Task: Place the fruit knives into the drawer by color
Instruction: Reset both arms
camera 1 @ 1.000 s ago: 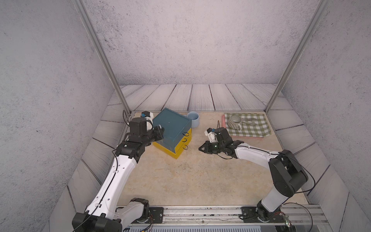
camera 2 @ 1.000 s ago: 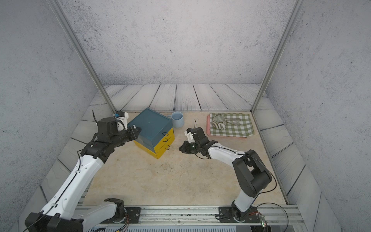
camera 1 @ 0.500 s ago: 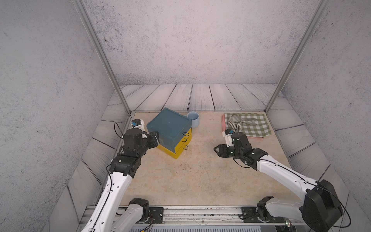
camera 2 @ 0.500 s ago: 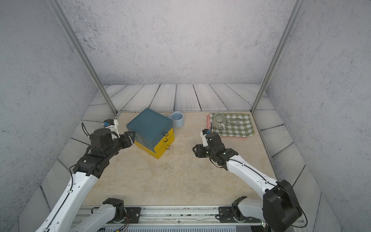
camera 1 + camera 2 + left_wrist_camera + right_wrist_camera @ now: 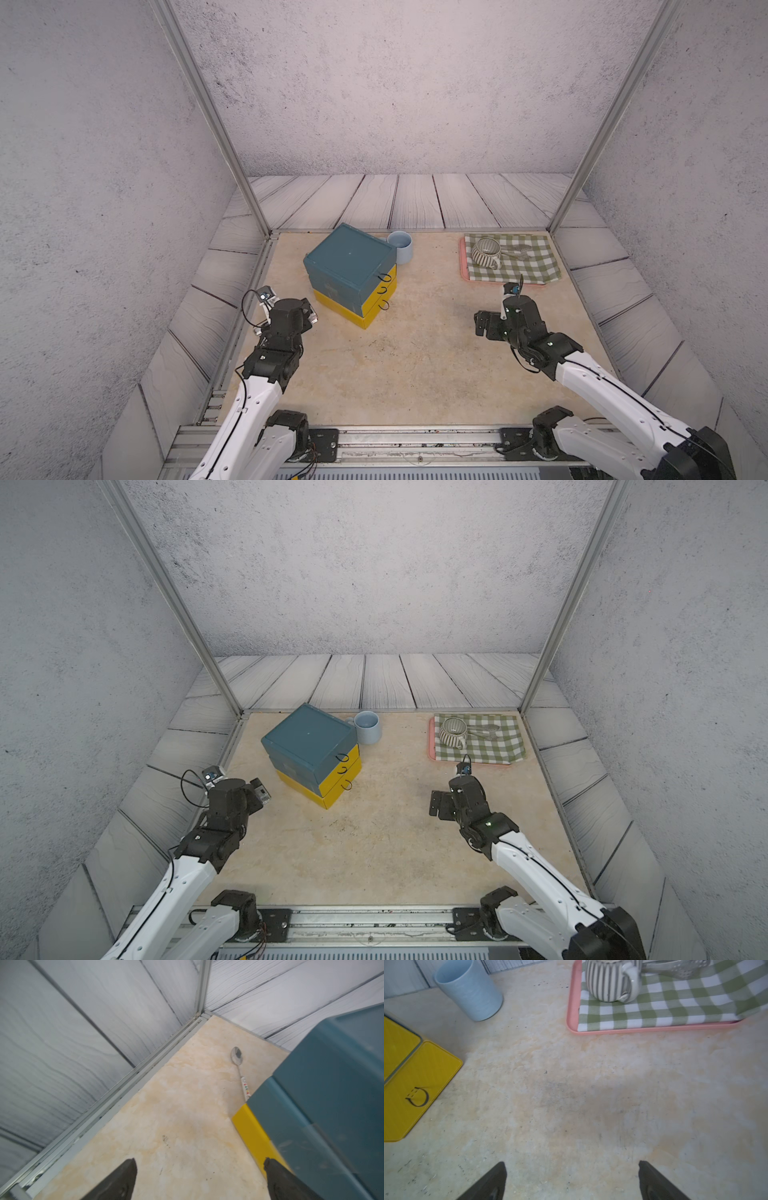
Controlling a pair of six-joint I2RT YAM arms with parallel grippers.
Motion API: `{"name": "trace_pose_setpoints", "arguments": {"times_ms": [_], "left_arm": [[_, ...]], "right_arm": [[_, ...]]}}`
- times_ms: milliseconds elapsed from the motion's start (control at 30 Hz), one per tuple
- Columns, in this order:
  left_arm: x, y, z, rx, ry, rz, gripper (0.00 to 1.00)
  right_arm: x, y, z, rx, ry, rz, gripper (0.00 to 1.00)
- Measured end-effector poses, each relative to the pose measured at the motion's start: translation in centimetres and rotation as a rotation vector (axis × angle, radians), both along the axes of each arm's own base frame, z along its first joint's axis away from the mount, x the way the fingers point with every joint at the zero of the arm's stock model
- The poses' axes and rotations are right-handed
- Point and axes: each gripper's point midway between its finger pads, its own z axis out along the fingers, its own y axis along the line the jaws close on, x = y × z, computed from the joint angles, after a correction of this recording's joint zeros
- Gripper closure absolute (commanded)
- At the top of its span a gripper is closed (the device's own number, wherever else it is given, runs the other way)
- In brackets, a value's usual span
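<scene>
Since all three tiers of the drawer (image 5: 351, 266) look shut and no fruit knives show outside it, you seem finished: left gripper (image 5: 199, 1164) beside it, right gripper (image 5: 572, 1165) off its front, both spread, empty, ready to park.

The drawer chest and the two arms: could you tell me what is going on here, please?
Nothing is being handled right now. The left gripper and right gripper both hang open and empty above the table, on either side of the drawer chest, whose three drawers look shut. No fruit knives show in any view. A spoon lies on the table beside the chest, and a blue cup stands next to it too.
</scene>
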Motion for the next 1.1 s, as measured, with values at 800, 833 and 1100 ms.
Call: {"name": "trace_pose_setpoints", "arguments": {"times_ms": [800,833,1100], "left_arm": [[5.2,0.6,-5.0,0.303,0.034,-0.085,0.01],[5.7,0.5,-5.1,0.309,0.031,-0.099,0.01],[8.5,-0.6,-4.9,0.334,-0.051,-0.211,0.01]], "right_arm": [[-1.4,-7.3,2.5,-0.195,-0.241,-0.245,0.01],[-1.3,-7.4,2.6,-0.202,-0.246,-0.247,0.01],[-0.6,-8.6,1.8,-0.279,-0.211,-0.270,0.01]]}}
